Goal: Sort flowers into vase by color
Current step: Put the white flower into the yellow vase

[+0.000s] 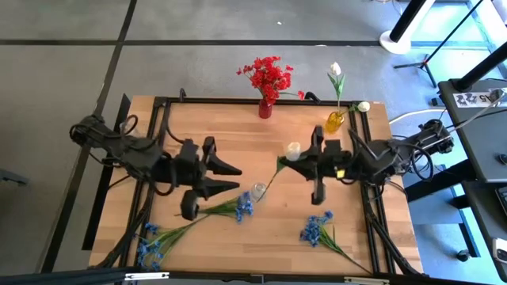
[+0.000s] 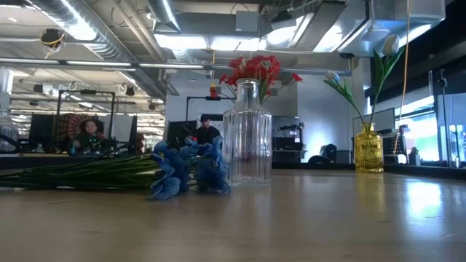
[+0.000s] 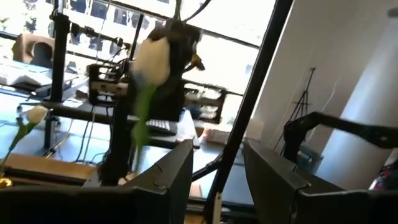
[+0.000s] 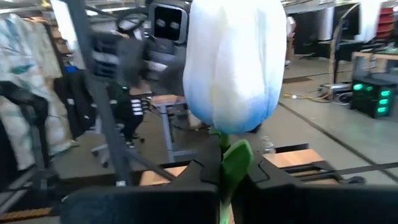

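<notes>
My right gripper (image 1: pixel 306 157) is above the middle of the table, shut on a white tulip-like flower (image 1: pixel 292 150), whose bud fills the right wrist view (image 4: pixel 233 56). The flower's green stem slants toward a clear glass vase (image 1: pixel 258 191) (image 2: pixel 247 135). My left gripper (image 1: pixel 232 178) hangs open to the left of that vase, touching nothing. Red flowers stand in a red vase (image 1: pixel 265 107) at the far edge. Two white flowers stand in a yellow vase (image 1: pixel 335 120). Blue flowers (image 1: pixel 242 207) lie on the table. My right gripper pinches the white flower's green stem just below the bud (image 4: pixel 226 163) between its two fingers. The bud stands out past the fingertips, and in the high view the rest of the stem (image 1: pixel 269 176) trails toward the clear vase. The flower is lifted off the table.
More blue flowers lie near the near-left corner (image 1: pixel 146 245) and near the near-right edge (image 1: pixel 315 229). One white flower (image 1: pixel 363 106) in the yellow vase leans out over the far right corner. A black frame (image 1: pixel 158 100) borders the table. People sit in the room behind (image 2: pixel 87 131).
</notes>
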Available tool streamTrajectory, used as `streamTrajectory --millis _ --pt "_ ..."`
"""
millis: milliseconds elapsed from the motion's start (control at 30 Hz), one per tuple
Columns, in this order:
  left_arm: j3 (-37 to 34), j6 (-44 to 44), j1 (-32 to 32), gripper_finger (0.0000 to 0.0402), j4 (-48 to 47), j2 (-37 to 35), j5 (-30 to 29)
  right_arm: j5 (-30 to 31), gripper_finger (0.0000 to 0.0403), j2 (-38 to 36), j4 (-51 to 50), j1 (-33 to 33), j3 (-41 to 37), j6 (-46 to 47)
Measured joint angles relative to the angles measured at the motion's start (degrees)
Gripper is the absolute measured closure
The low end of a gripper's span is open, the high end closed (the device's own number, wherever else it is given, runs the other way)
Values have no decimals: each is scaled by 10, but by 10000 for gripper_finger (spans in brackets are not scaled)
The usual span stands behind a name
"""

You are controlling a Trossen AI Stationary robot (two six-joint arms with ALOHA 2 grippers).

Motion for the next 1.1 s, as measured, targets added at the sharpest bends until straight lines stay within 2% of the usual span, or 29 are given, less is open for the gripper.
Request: streamTrajectory --millis 100,167,267,400,600,733,967,1100 --pt "0 -33 0 264 33 -3 13 -5 398 0 2 -19 0 -8" --pt "0 -24 0 264 30 -4 49 -14 395 -1 0 -35 0 -9" --pt "0 -5 2 264 7 -7 88 -20 394 -9 -11 -45 0 -10" --pt "-14 1 4 264 -25 -37 94 -10 398 -48 -22 -45 0 -24" --pt "-94 14 8 264 -20 -94 97 8 397 -105 -63 -45 0 -37" --pt "-158 14 19 264 32 -128 103 21 399 -120 -73 -45 0 -23" --pt "-290 0 79 264 161 -159 204 45 399 -125 -81 -47 0 -23" --pt "-349 -18 129 264 199 -169 252 43 399 -121 -111 -72 0 -1"
